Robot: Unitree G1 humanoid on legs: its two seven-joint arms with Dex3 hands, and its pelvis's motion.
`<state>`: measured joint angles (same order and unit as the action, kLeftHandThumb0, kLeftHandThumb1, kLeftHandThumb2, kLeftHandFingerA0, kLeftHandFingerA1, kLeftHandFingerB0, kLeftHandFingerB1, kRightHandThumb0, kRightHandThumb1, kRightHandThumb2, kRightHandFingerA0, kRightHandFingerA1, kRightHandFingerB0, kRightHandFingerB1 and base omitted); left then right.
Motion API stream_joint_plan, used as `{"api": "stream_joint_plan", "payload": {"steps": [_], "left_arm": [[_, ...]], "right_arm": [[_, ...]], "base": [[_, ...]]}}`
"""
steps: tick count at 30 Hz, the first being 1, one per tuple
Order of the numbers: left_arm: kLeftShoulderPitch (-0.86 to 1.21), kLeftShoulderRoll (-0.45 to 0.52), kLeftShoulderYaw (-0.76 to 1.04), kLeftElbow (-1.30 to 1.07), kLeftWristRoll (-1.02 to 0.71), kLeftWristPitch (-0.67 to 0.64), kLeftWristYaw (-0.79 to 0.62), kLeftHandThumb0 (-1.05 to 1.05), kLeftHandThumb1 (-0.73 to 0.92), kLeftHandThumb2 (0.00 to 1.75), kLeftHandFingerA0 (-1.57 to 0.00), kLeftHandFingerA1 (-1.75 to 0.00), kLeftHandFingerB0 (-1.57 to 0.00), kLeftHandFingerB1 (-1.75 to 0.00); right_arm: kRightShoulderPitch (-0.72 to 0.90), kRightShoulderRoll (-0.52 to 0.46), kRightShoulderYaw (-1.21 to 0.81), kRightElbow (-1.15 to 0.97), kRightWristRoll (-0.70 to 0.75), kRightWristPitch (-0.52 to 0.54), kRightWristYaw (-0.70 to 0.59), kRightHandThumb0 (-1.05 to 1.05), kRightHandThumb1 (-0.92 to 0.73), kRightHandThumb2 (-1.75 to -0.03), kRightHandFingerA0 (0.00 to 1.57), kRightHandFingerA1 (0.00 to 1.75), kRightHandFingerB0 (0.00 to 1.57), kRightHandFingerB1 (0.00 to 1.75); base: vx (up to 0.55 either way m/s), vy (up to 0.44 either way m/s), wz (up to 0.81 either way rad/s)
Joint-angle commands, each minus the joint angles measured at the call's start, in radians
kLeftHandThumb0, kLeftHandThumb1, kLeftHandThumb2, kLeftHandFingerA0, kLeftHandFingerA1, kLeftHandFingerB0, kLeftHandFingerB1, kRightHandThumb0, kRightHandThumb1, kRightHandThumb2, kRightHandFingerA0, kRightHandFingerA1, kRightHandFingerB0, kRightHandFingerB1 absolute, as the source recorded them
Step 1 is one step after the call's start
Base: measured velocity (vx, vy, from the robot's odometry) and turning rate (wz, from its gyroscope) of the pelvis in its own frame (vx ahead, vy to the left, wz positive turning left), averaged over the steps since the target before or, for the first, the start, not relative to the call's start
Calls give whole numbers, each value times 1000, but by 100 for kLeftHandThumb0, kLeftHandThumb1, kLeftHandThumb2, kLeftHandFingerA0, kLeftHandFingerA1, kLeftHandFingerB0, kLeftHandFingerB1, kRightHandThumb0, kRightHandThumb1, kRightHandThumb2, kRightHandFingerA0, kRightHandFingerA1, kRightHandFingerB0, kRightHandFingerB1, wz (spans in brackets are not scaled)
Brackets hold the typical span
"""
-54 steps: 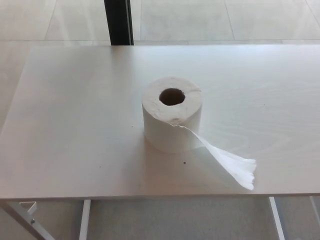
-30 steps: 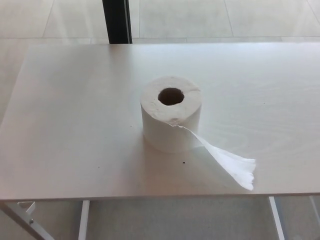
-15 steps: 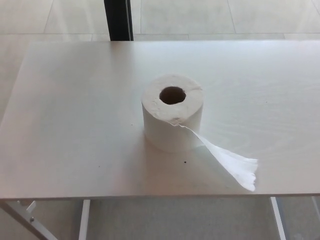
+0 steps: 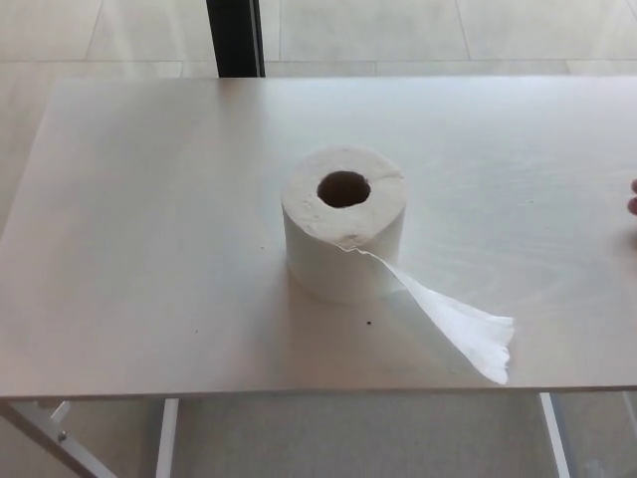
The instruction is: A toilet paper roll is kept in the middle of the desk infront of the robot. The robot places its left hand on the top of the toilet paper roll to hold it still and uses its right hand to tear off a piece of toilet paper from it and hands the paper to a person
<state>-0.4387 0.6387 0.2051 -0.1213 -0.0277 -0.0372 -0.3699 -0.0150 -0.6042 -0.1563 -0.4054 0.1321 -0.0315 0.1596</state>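
Toilet paper roll (image 4: pixel 344 237) is standing upright mid-frame on the desk (image 4: pixel 139 249), its loose tail (image 4: pixel 453 327) trailing lower right; I am seeing neither robot hand, only a person's fingertips (image 4: pixel 633 204) at the right edge.

Toilet paper roll (image 4: pixel 343 239): soft white paper, matt, with a slightly rough, fibrous top face and a ragged edge on its loose strip (image 4: pixel 453 327). Desk (image 4: pixel 149 229): pale wood-look top, smooth, faint sheen. Floor (image 4: pixel 448 30): glossy light tiles.
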Motion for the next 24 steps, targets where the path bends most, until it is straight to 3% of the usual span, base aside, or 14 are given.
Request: {"api": "stream_joint_plan", "payload": {"steps": [1, 2, 3, 4, 5, 9, 10, 14, 18, 19, 20, 21, 23, 24], "left_arm": [[-80, -44, -229, -115, 210, 129, 8, -65, 59, 99, -31, -60, -35, -56], [-84, -43, -241, -113, 224, 123, 11, -64, 59, 100, -30, -60, -37, -57], [-86, -44, -249, -108, 230, 116, 15, -58, 75, 62, -36, -56, -42, -44], [-91, -47, -264, -100, 242, 109, 19, -63, 59, 99, -34, -61, -35, -56], [-103, -46, -288, -92, 265, 115, 16, -62, 60, 101, -37, -61, -32, -54], [-151, -52, -370, -36, 363, 83, 34, -64, 59, 100, -38, -61, -30, -53], [-161, -55, -386, -22, 385, 69, 44, -63, 72, 62, -41, -51, -39, -42], [-188, -64, -426, 6, 433, 48, 70, -62, 72, 62, -37, -50, -37, -40], [-212, -88, -470, 44, 479, 9, 111, -63, 77, 65, -40, -48, -40, -41], [-217, -84, -490, 59, 510, -14, 125, -64, 65, 105, -37, -60, -31, -54], [-220, -86, -503, 69, 522, -24, 130, -61, 78, 63, -42, -49, -44, -42], [-224, -89, -515, 79, 534, -34, 134, -61, 78, 63, -42, -49, -44, -42], [-224, -92, -546, 69, 557, -16, 116, -59, 61, 104, -36, -61, -31, -54], [-230, -97, -561, 71, 578, -8, 120, -59, 61, 103, -38, -62, -30, -53]], "right_arm": [[-57, 32, 253, -41, -162, 165, 73, -57, -66, -59, 26, 50, 36, 39], [-59, 31, 266, -29, -181, 163, 70, -54, -64, -59, 28, 51, 39, 40], [-59, 30, 272, -25, -184, 163, 70, -53, -64, -58, 29, 52, 40, 41], [-60, 29, 280, -14, -189, 159, 70, -51, -64, -58, 31, 53, 41, 43], [-62, 31, 292, 4, -201, 154, 67, -50, -63, -58, 33, 55, 43, 45], [-53, 42, 313, 19, -228, 161, 47, -44, -61, -57, 35, 55, 51, 48], [-54, 48, 320, 20, -232, 173, 43, -46, -62, -57, 34, 55, 51, 48], [-62, 68, 346, 40, -279, 158, 18, -46, -61, -57, 36, 59, 54, 50], [-55, 74, 363, 22, -304, 209, 21, -46, -63, -59, 36, 56, 52, 49], [-49, 77, 363, 31, -315, 181, 11, -46, -63, -58, 38, 60, 53, 50], [-45, 80, 363, 35, -321, 178, 5, -46, -63, -58, 41, 60, 55, 50], [-40, 83, 363, 37, -326, 178, -1, -46, -63, -58, 41, 60, 55, 50], [-20, 89, 362, 31, -344, 179, -12, -44, -64, -58, 43, 59, 55, 50], [-15, 95, 363, 25, -348, 192, -13, -46, -65, -59, 41, 58, 54, 49]], "base": [[0, 0, 0], [0, 0, 0], [0, 0, 0], [0, 0, 0], [0, 0, 0], [0, 0, 0], [0, 0, 0], [0, 0, 0], [0, 0, 0], [0, 0, 0], [0, 0, 0], [0, 0, 0], [0, 0, 0], [0, 0, 0]]}}
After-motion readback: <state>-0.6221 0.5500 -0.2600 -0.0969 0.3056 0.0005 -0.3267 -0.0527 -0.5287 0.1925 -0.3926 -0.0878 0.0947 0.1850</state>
